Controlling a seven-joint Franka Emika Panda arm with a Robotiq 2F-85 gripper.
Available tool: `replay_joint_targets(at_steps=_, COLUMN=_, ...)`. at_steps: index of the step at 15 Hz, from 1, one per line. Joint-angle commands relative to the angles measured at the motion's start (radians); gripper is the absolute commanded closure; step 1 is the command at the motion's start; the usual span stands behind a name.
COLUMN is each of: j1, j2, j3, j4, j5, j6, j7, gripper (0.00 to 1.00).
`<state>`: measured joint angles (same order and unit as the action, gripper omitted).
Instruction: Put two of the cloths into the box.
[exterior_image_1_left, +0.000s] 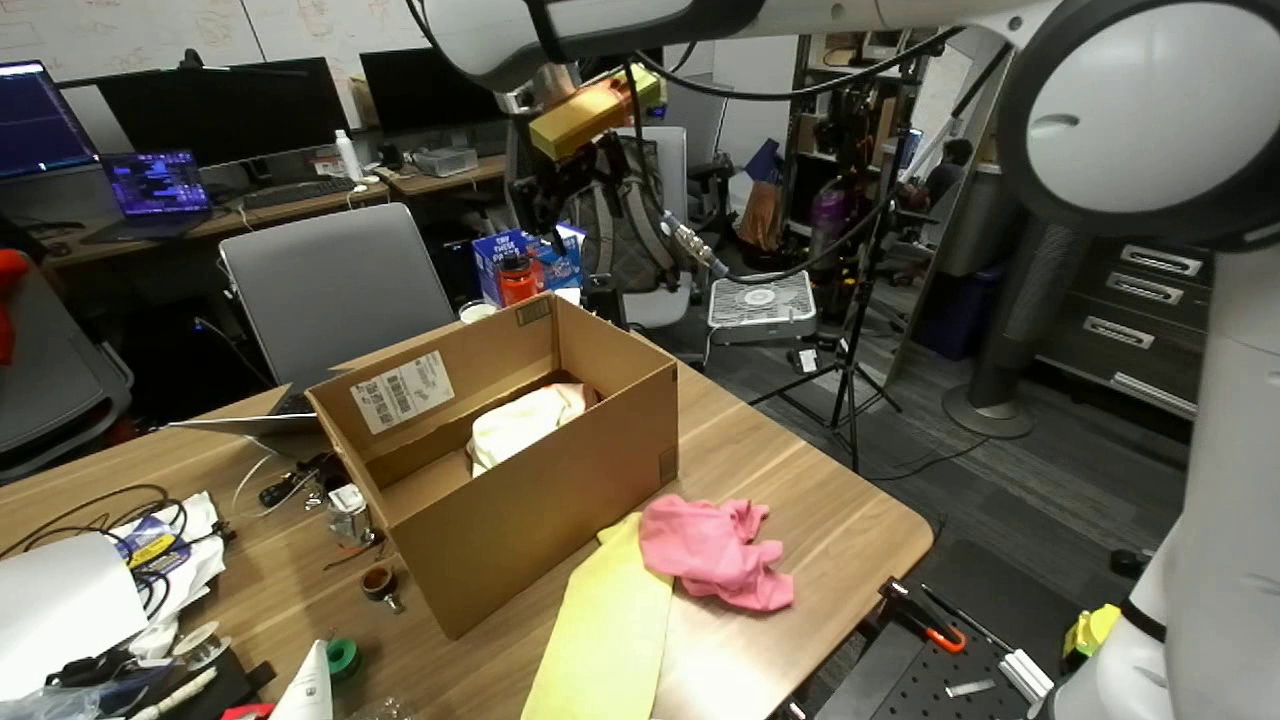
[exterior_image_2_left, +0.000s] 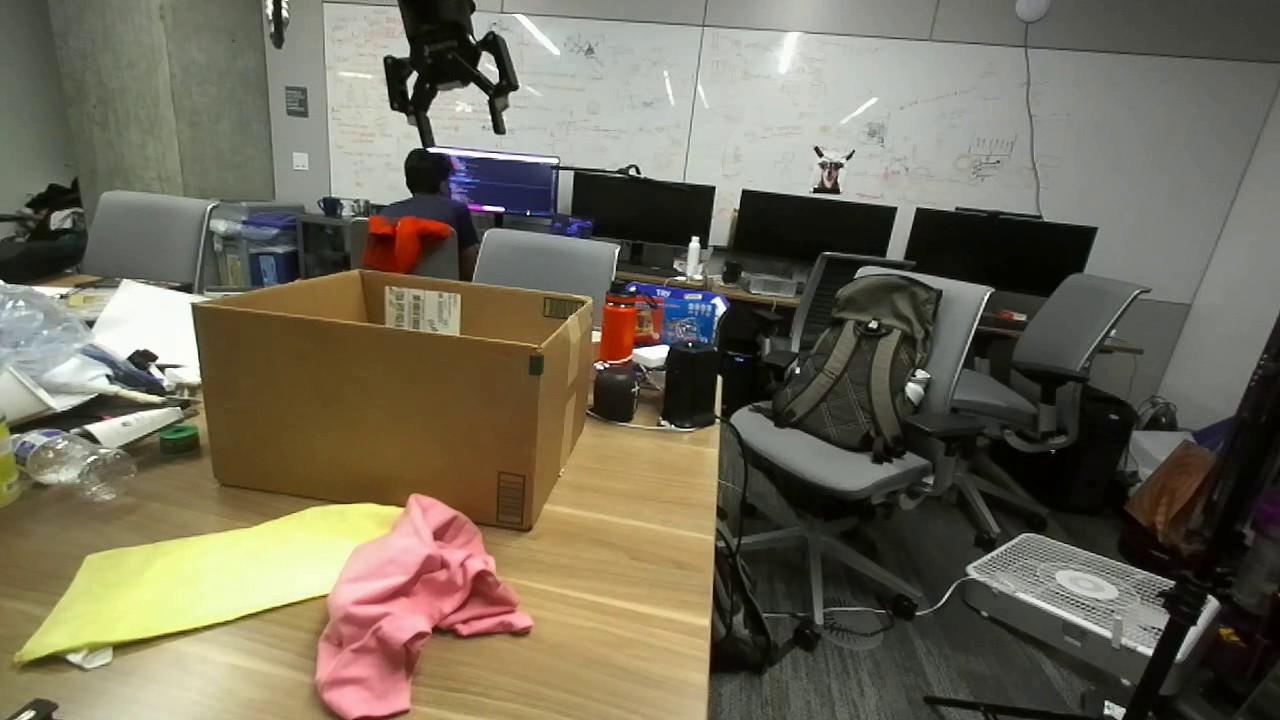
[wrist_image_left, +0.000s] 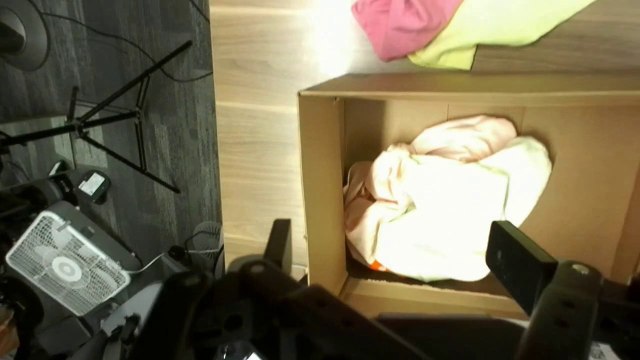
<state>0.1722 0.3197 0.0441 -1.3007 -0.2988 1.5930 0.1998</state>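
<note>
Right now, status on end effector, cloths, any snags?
End effector open, empty, high up. Pale rumpled fabric inside brown cardboard box. Possible snag: crumpled pink cloth overlapping long yellow cloth outside.

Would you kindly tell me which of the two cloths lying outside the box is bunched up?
The pink cloth: it lies crumpled in folds, while the yellow cloth is spread out mostly flat.

Arm: white; in an exterior view, a large rounded joint at right, link running leftward along the top edge to the wrist. Gripper hangs beneath the wrist, high up, fingertips aimed downward in an exterior view. Wrist view: its two dark fingers stand well apart; jaws spread, wide gap between
</note>
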Motion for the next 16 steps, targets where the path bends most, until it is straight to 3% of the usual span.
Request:
replay_joint_targets(at_steps=1, j1=-0.032, j2=-0.131, j3=0.002, j4=-0.153, j5=0.068, j6=-0.044, j7=-0.051, gripper=0.00)
replay_joint_targets(at_steps=14, j1=-0.105, j2=-0.437, j3=-0.003, j4=-0.544, j5=0.127, j6=-0.024, j7=-0.112, gripper=0.00)
replay_joint_targets(at_steps=15, j1=-0.100, j2=-0.355, j3=0.007, j4=-0.459, j5=0.099, j6=-0.067, j7=-0.088, gripper=0.00)
replay_joint_targets(at_steps=16, j1=-0.103, j2=-0.376, j3=0.007, j4=-0.482, j5=0.101, j6=-0.061, j7=-0.090, gripper=0.00)
